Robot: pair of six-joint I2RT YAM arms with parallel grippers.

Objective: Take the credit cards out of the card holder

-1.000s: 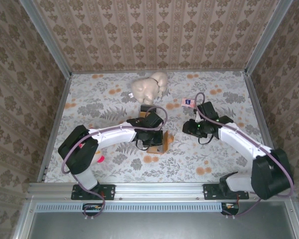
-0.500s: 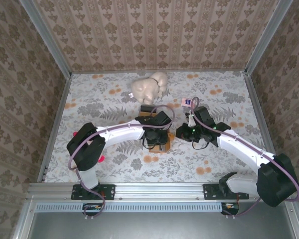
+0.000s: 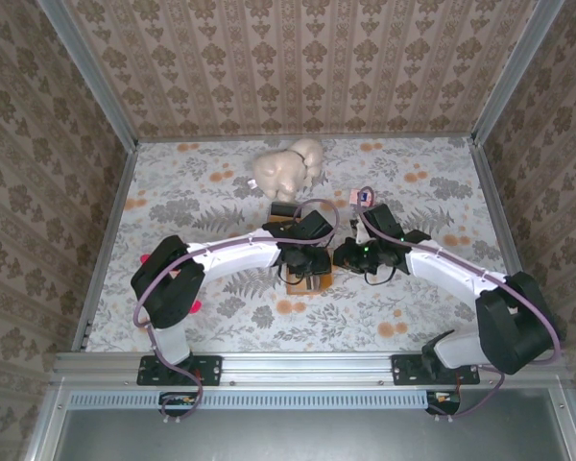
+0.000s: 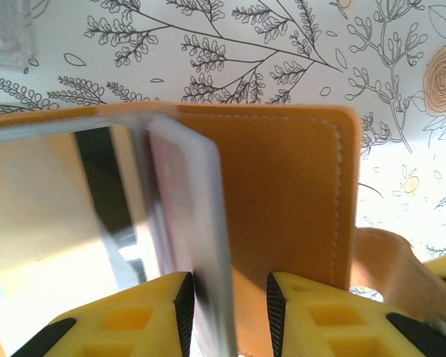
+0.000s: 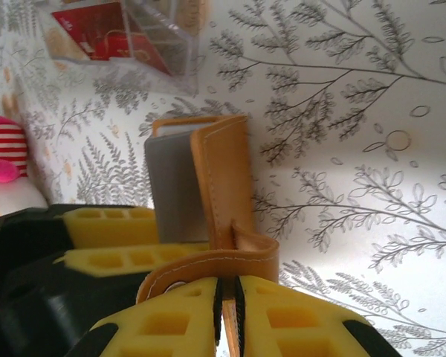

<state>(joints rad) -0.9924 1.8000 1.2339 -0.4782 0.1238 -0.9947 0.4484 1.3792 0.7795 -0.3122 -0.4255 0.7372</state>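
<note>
The card holder, a tan-orange leather wallet with a pale stitched border and rounded corners, lay open near the middle of the table, between the two arms. In the right wrist view its flat grey inner panel stood upright, close against the leather cover. A narrow leather strap curled from the cover. The right gripper was clamped on this strap, and its yellow ribbed fingers were pressed almost together with only the thin strap between them. The left gripper straddled a thin, glossy inner leaf of the wallet. Its jaws were apart, the leaf lay against one black pad, and bare leather showed before the other. Whether that leaf carried a card could not be told. The credit cards, red and flat with pale lettering, lay beyond the wallet and were seen through a clear, hard-edged plastic case. The table had a smooth covering printed with grey ferns and orange flowers. A cream plush toy, soft and lumpy, sat towards the far wall. A small pink packet lay flat near the right arm.
</note>
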